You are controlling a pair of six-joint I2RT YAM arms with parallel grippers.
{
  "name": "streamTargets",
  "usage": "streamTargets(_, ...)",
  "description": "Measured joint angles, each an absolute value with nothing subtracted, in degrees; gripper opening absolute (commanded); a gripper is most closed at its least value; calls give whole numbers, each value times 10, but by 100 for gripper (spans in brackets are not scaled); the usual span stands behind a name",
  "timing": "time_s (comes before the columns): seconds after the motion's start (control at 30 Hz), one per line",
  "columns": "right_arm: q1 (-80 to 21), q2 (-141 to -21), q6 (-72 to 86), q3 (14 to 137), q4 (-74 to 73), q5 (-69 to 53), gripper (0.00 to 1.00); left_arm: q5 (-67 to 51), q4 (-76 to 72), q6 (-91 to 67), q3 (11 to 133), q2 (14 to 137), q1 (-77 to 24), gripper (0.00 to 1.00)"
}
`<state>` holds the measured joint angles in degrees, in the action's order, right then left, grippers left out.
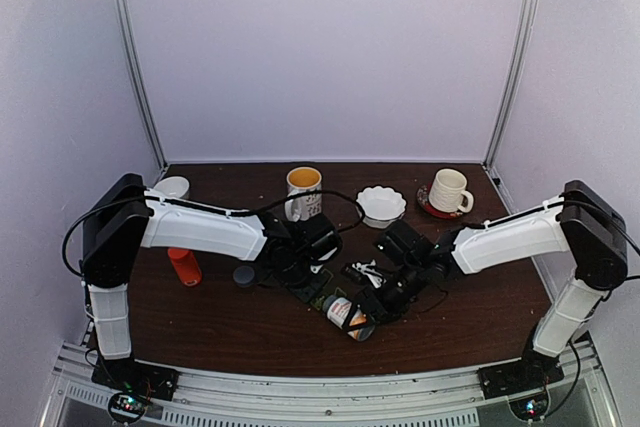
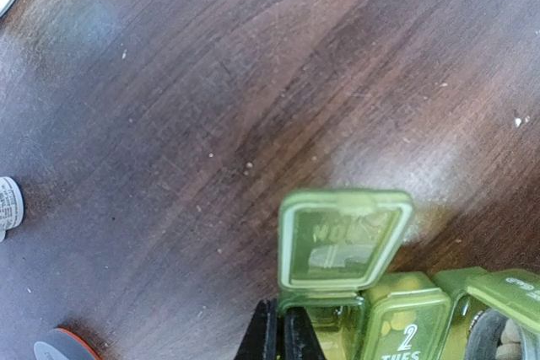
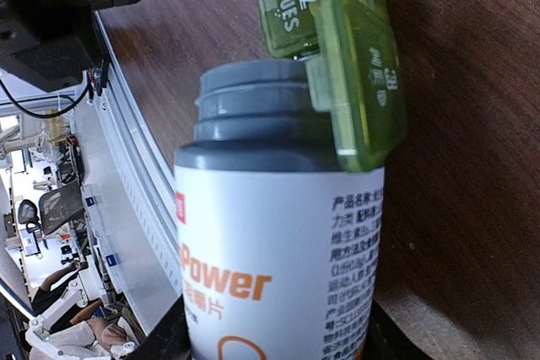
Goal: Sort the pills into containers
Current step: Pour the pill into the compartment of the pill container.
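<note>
Closest to the table's [image 1: 480, 317] front edge, the right gripper [image 3: 274, 339] is clamped around a white supplement bottle [image 3: 278, 233]. The bottle's cap is off and it is held tipped on its side. Its grey threaded neck points at a green pill box [image 2: 405, 318], right against the box's end compartment, whose lid [image 3: 359, 82] stands open.

Just left of it, the left gripper [image 2: 281, 333] is closed. Its fingertips are together at the box's near edge, below the raised lid [image 2: 342, 242] of the first compartment. Whether they pinch the wall cannot be told. The middle compartment, marked TUES, is shut.

Off to the left stand an orange-red bottle [image 1: 183, 265] and a dark cap [image 1: 244, 275].

Along the back are a white cup [image 1: 172, 187], a mug with a yellow inside [image 1: 303, 192], a scalloped white bowl [image 1: 381, 204], and a white mug on a red saucer [image 1: 448, 192].
</note>
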<state>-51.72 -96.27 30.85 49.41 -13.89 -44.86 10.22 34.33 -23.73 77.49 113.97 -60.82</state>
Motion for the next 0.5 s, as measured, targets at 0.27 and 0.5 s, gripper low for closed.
streamTargets(0.27,-517,-948,309,502,-166,-443,0,103,343,-237,776,1140,-609,0)
streamTargets(0.5,-517,-938,314,499,-159,-438,0,102,343,-237,776,1140,-609,0)
